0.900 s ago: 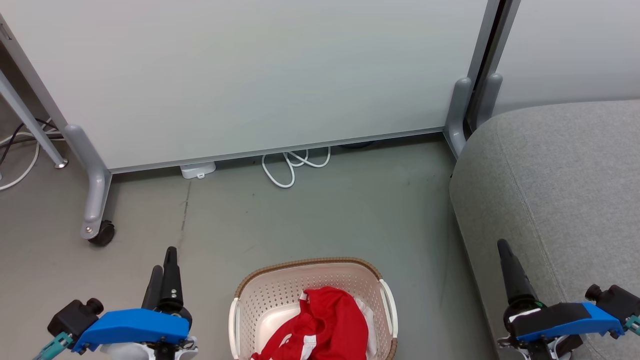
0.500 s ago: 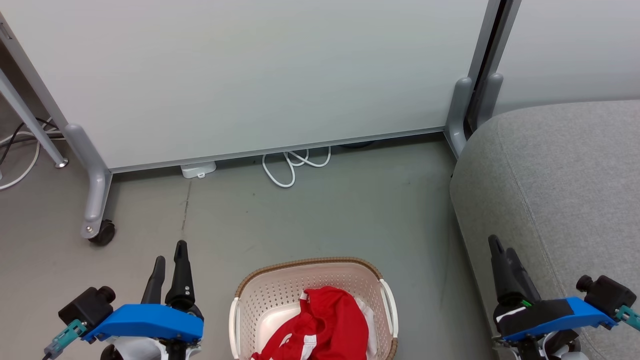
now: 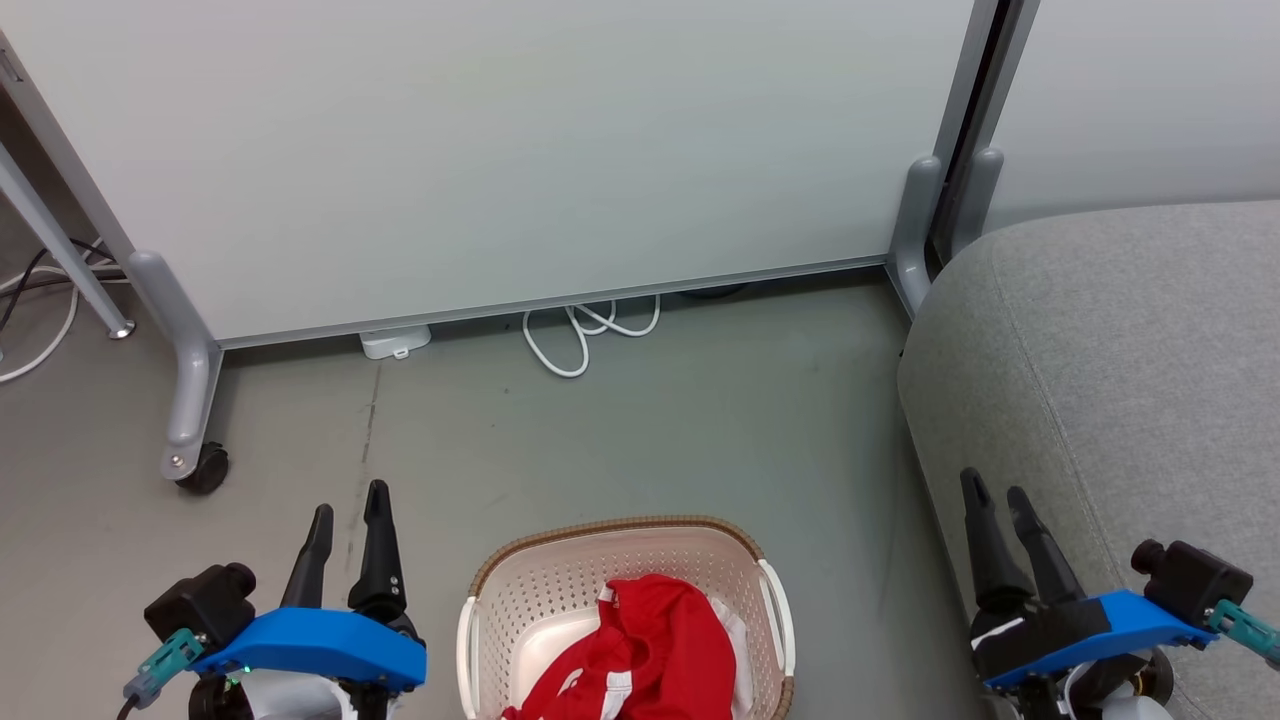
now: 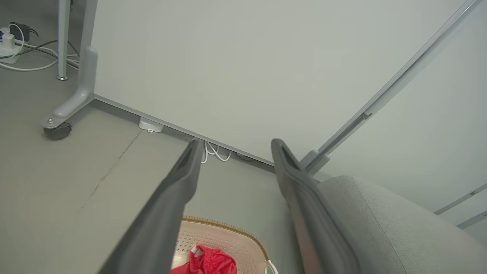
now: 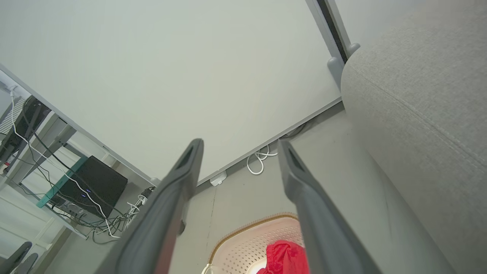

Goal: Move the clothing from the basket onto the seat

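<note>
The cream perforated basket [image 3: 560, 580] with its brown rim stands on the floor at the bottom centre, red clothing [image 3: 660, 650] with white trim heaped inside it. The grey seat [image 3: 1130, 350] fills the right side. My left gripper [image 3: 350, 500] hovers open to the left of the basket, holding nothing. My right gripper [image 3: 995, 485] is open over the seat's edge, also empty. The left wrist view shows the basket [image 4: 228, 238], clothing [image 4: 209, 262] and seat [image 4: 380, 224] below its fingers. The right wrist view shows the basket [image 5: 243, 243], clothing [image 5: 285, 257] and seat [image 5: 422, 114].
A white partition panel [image 3: 500, 140] on grey wheeled feet [image 3: 190, 400] stands behind the basket. A coiled white cable [image 3: 585, 335] and a small white box [image 3: 395, 342] lie at its base. More cables [image 3: 40, 300] trail at the far left.
Both grippers have kept their fingers open. The left gripper has shifted right toward the basket and the right gripper has shifted left, away from the seat.
</note>
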Robot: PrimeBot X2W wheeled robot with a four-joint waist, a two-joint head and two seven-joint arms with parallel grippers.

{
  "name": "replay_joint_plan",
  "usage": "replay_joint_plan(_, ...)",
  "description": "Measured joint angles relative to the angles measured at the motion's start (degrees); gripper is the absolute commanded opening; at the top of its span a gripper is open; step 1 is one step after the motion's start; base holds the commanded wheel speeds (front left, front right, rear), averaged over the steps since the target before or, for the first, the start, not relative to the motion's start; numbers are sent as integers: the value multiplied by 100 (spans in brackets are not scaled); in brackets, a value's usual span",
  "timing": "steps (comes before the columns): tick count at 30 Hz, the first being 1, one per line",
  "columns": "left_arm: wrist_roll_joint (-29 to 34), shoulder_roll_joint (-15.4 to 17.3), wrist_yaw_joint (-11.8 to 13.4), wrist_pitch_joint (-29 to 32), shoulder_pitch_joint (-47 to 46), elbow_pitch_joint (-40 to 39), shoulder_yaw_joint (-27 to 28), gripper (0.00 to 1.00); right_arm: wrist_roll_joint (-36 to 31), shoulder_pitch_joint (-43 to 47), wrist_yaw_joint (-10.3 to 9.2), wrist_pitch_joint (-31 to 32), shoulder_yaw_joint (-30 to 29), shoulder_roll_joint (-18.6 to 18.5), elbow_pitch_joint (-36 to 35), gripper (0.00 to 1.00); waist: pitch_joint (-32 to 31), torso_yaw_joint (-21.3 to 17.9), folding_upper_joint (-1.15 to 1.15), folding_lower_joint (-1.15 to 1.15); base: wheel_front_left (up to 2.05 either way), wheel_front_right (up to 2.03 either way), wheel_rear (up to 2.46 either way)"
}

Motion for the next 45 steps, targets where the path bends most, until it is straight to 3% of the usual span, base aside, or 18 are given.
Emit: replay_joint_plan(45, 2250, -3, 66, -604, -187, 494, -220, 100, -2657, -117, 2, -513, -36, -24, 187, 100, -35, 38, 0, 0, 0, 0, 0)
